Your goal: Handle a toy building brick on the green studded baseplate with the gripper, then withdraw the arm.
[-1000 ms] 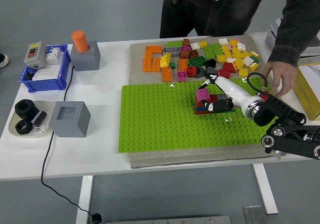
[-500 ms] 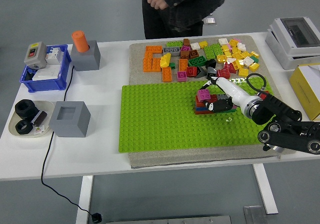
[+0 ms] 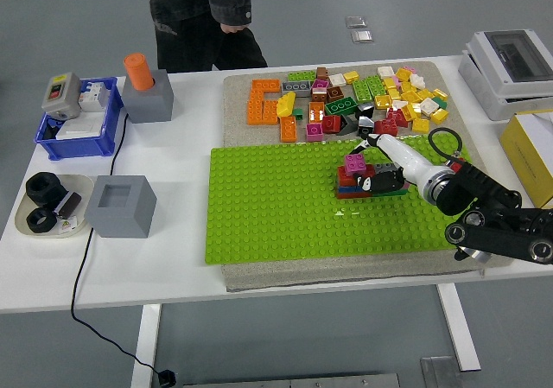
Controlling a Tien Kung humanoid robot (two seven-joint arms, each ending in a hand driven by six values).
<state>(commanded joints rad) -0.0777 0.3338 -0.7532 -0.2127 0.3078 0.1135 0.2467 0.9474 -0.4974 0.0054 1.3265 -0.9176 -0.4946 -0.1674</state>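
White tabletop (image 3: 173,258) carries everything I am working over; on it lies a grey mat bearing the green studded baseplate (image 3: 276,206), the largest object in play. Beyond the plate's far edge sits a loose pile of bricks (image 3: 346,98) in orange, yellow, green and red. At the tabletop's left stand a grey block with an orange peg (image 3: 143,85), a hollow grey cube (image 3: 121,205), a blue bin (image 3: 78,129) and a dish of black nuts (image 3: 47,202); a person (image 3: 203,16) stands at the far side, hands off the table. My right arm enters from the lower right, and the right hand (image 3: 373,174) reaches leftward onto the plate. The task's thing, a small brick stack (image 3: 354,179) with a magenta brick on top over red and dark layers, sits on the right-centre of the baseplate, directly at the hand's tip. From this view the fingers (image 3: 380,181) appear to touch the stack's right side, but I cannot tell whether they are clenched on it or released. The stack lies just left of the hand, its long axis roughly left to right along the plate's rows. I judge a withdrawal would run back rightward, clear of the pile. My left arm is out of view.
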